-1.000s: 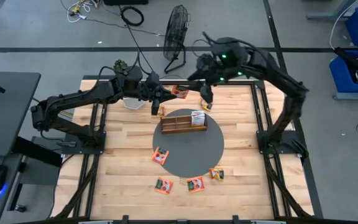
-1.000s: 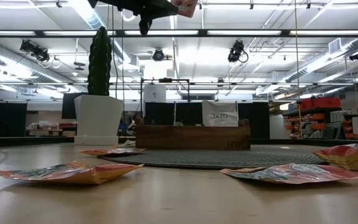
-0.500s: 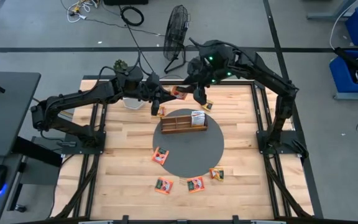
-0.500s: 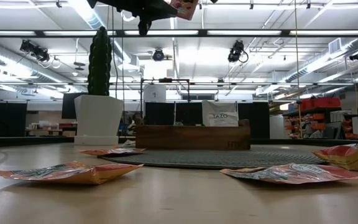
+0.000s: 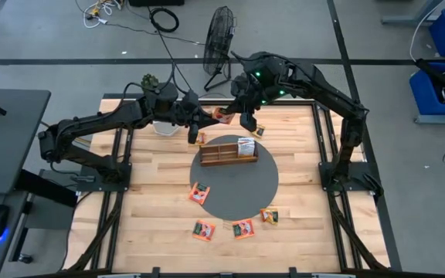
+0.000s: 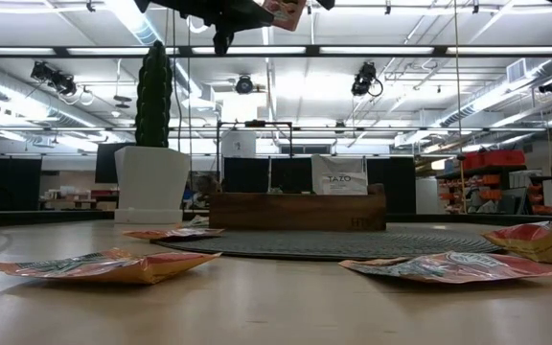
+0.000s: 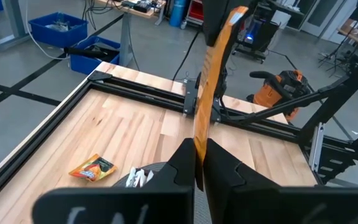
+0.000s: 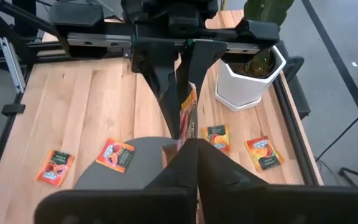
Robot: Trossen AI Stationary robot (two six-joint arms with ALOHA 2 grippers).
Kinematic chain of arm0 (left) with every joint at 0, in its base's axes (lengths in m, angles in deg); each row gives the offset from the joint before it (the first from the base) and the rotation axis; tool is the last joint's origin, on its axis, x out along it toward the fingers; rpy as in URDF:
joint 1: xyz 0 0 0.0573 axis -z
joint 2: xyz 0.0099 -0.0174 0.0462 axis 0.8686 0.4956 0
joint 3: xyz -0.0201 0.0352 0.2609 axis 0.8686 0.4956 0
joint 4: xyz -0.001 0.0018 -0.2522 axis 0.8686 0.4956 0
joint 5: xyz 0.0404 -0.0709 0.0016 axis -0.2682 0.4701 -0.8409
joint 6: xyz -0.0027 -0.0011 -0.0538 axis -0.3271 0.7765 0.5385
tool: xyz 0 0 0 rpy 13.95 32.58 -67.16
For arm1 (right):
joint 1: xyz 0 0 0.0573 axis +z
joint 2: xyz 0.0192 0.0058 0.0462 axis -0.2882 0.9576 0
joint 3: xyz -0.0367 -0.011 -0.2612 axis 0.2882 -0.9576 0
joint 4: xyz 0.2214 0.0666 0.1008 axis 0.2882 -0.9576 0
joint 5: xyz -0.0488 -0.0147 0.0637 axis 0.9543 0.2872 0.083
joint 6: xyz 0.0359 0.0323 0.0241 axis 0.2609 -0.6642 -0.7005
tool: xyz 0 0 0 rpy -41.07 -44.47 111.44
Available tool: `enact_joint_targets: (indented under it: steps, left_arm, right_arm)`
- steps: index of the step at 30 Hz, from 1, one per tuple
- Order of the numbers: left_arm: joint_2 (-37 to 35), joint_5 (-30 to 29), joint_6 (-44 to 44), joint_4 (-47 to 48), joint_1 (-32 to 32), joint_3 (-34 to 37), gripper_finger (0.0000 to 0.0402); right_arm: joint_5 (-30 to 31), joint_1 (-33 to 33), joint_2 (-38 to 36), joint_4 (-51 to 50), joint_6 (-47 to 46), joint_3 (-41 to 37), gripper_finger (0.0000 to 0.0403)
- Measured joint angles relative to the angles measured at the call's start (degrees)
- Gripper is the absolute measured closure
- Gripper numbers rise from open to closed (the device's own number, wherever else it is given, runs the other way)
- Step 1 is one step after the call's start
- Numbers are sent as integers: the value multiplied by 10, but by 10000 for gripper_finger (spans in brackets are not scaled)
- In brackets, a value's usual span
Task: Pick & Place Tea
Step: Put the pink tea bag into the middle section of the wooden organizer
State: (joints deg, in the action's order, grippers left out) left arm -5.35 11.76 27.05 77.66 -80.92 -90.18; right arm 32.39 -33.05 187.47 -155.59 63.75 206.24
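Orange sachet (image 5: pixel 223 115) behind my wooden tray (image 5: pixel 228 151), both left tool (image 5: pixel 210 117) and right tool (image 5: pixel 233 114) clamped on it.

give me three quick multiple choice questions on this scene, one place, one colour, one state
1. The wooden tray stands: A on the round grey mat; B on bare wood; C on the floor.
2. The plant pot is: A black; B white; C red.
3. The orange sachet is: A in the tray; B flat on the mat; C held in the air.
Key: A, mat shows all round the tray; B, its walls are white; C, left tool and right tool are both shut on it.
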Motion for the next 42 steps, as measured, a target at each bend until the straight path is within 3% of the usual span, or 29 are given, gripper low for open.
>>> enact_joint_targets:
  steps: [10,15,24,29,42]
  left_arm:
    - [-6,-19,-1,3,-16,0,333]
    - [-31,-14,-11,52,-41,0,306]
    - [-81,-13,-11,90,-83,0,298]
    - [-106,-13,-11,105,-97,0,298]
    - [-130,-13,-7,118,-101,0,298]
  right_arm:
    - [41,0,-19,-32,14,0,402]
    - [46,0,-25,-35,18,0,402]
    - [52,0,-9,-38,43,-8,403]
    - [61,0,-2,-30,73,-57,403]
    - [61,4,0,103,133,-284,403]
